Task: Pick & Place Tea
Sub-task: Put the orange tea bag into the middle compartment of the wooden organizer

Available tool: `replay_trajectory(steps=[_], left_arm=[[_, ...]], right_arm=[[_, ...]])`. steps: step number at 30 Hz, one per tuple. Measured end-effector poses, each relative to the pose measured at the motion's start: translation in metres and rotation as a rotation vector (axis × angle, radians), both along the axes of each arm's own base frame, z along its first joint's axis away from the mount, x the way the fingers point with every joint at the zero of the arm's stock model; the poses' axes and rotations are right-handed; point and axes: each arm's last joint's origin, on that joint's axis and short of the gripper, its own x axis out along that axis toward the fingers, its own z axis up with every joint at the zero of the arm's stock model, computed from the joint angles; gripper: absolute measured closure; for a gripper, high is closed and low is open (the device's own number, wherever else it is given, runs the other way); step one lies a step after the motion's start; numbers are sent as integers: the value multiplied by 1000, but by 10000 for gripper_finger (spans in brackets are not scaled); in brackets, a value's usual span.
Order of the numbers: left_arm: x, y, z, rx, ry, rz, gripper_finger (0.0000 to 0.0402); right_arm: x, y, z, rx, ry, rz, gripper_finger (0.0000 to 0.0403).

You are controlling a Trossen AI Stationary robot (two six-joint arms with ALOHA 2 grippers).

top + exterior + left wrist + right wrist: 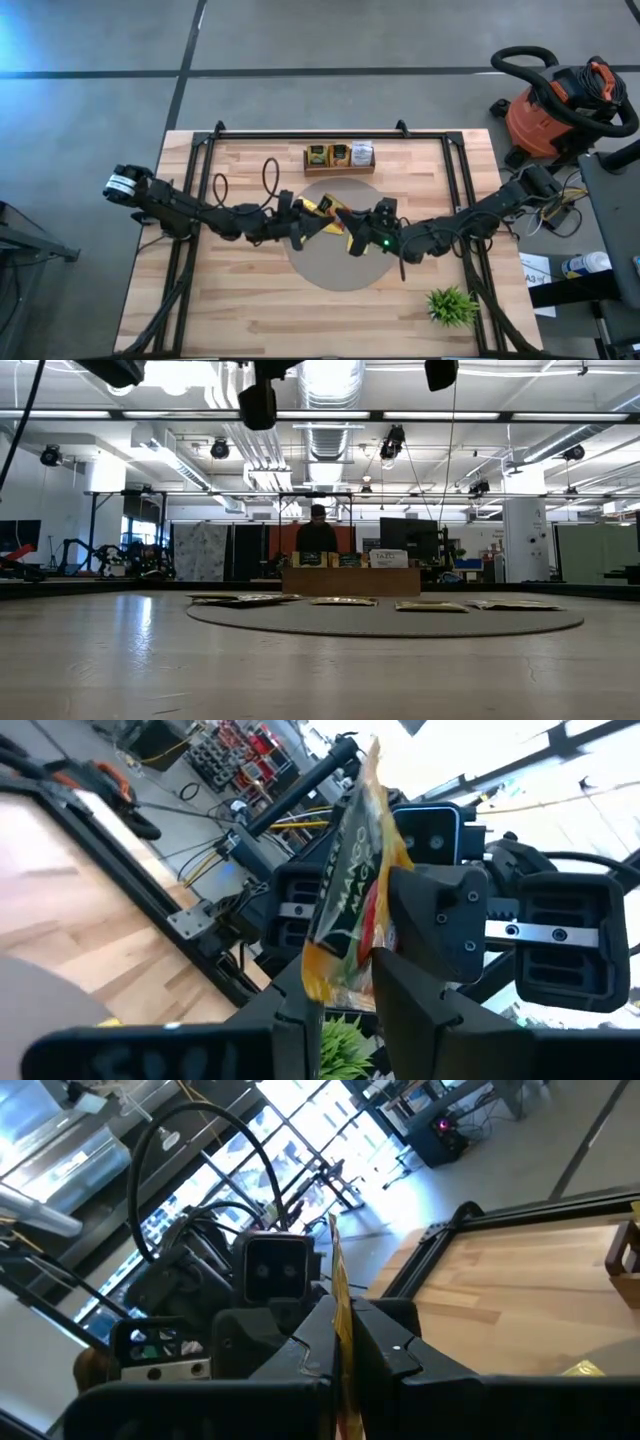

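Yellow tea packet [352, 890] pinched in the right claw.

Industrial lab: exposed ceiling ducts [330, 410], shop vacuum [548, 110].

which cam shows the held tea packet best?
Left wrist view: the yellow packet faces it flat, print visible, pinched between dark fingers. Right wrist view shows only its thin edge. High view shows it small between both grippers. Low view misses it.
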Motion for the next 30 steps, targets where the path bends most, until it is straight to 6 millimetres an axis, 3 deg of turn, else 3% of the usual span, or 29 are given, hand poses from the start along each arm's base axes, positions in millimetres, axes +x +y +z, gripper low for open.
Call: replay_trajectory(steps=[6, 14, 19, 25, 30], left_arm=[[-1, 0, 7, 67, -20, -2, 327], [0, 1, 7, 105, -11, 0, 393], [1, 5, 4, 159, 29, 13, 396], [-4, 14, -7, 316, 268, 42, 397], [-8, 17, -23, 526, 587, -25, 398]], right_arm=[[0, 0, 0, -24, 16, 0, 390], [0, 0, -1, -142, 86, -1, 388], [-1, 0, -6, -249, 195, 37, 358], [-17, -7, -15, -195, 376, 162, 311], [-37, -32, -10, -45, 520, 362, 293]])
